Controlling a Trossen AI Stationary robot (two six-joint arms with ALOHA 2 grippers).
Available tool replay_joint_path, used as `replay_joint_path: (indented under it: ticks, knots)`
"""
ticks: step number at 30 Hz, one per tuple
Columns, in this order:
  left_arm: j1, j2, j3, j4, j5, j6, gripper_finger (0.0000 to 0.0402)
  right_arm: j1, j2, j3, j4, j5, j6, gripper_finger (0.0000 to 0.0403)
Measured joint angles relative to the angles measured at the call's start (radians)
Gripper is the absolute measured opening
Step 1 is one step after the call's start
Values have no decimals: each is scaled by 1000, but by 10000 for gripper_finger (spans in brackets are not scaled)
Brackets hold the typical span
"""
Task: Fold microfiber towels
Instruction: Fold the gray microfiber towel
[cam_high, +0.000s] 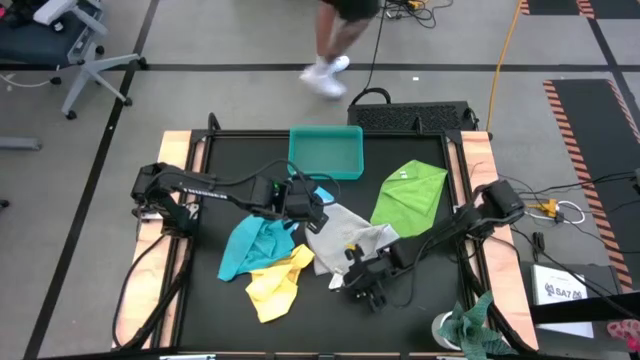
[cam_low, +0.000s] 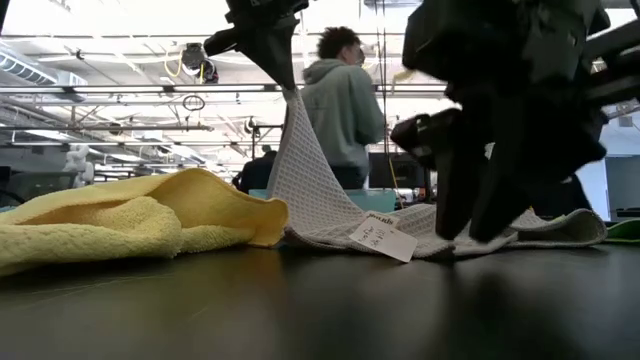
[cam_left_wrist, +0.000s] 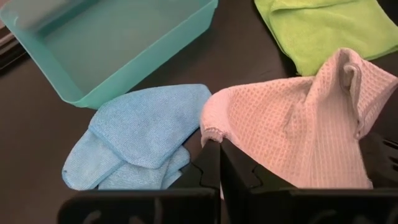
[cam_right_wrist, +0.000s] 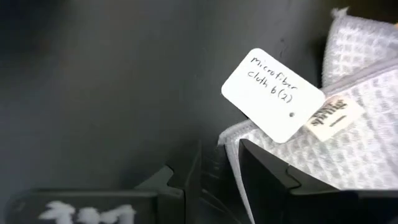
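Observation:
A pale grey waffle-weave towel (cam_high: 345, 238) lies mid-table. One corner is raised into a peak (cam_low: 288, 130), and the rest, with a white paper tag (cam_right_wrist: 272, 94), rests on the table. My left gripper (cam_left_wrist: 214, 165) is shut on that raised corner. My right gripper (cam_right_wrist: 227, 174) is open, low at the towel's near edge by the tag, a finger on either side of the hem. Turquoise (cam_high: 248, 245), yellow (cam_high: 275, 285), lime green (cam_high: 410, 195) and light blue (cam_left_wrist: 143, 137) towels lie flat around it. My left gripper pinches the grey towel's hemmed corner (cam_left_wrist: 211, 132) between its two fingers, coming slanting down from the table's left. The corner is lifted clear and the cloth drapes down from it in a slack tent onto the table. One layer or several, I cannot tell. My right gripper has the towel's near hem (cam_right_wrist: 231, 149) between its open fingers; whether it touches the cloth, I cannot tell.
A teal plastic tray (cam_high: 326, 128) stands at the far middle of the table. A mottled green-and-white rag (cam_high: 470, 325) lies at the near right corner. A person (cam_low: 345, 100) stands beyond the far edge. Bare black tabletop shows along the near edge.

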Motion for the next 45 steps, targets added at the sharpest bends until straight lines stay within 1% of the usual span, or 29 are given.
replay_joint_path:
  ticks: [5, 10, 13, 23, 27, 31, 38, 43, 45]
  knots:
    - [-2, 0, 0, -1, 1, 2, 0, 0, 14, 0, 15, 3, 27, 102]
    - [-1, 0, 0, 0, 2, 8, 0, 0, 13, 0, 36, 52, 29, 102]
    - [-1, 0, 0, -1, 6, 8, 0, 0, 17, 0, 66, 53, 29, 102]
    - [-1, 0, 0, -1, 7, 7, 0, 24, 17, -1, 50, 22, 62, 102]
    - [-1, 0, 0, -1, 8, 7, 0, 30, 17, -1, 51, 30, 62, 102]
    - [-1, 0, 0, -1, 17, 7, 0, 31, 17, -10, 62, 80, 47, 102]
    - [-1, 0, 0, 2, 29, 7, 0, 24, 16, -47, 73, 76, 77, 102]
    - [-1, 0, 0, 2, 29, 1, 0, 25, 14, -103, 190, 85, 118, 102]
    - [-1, 0, 0, 2, 29, 1, 0, 25, 15, -116, 212, 116, 150, 98]
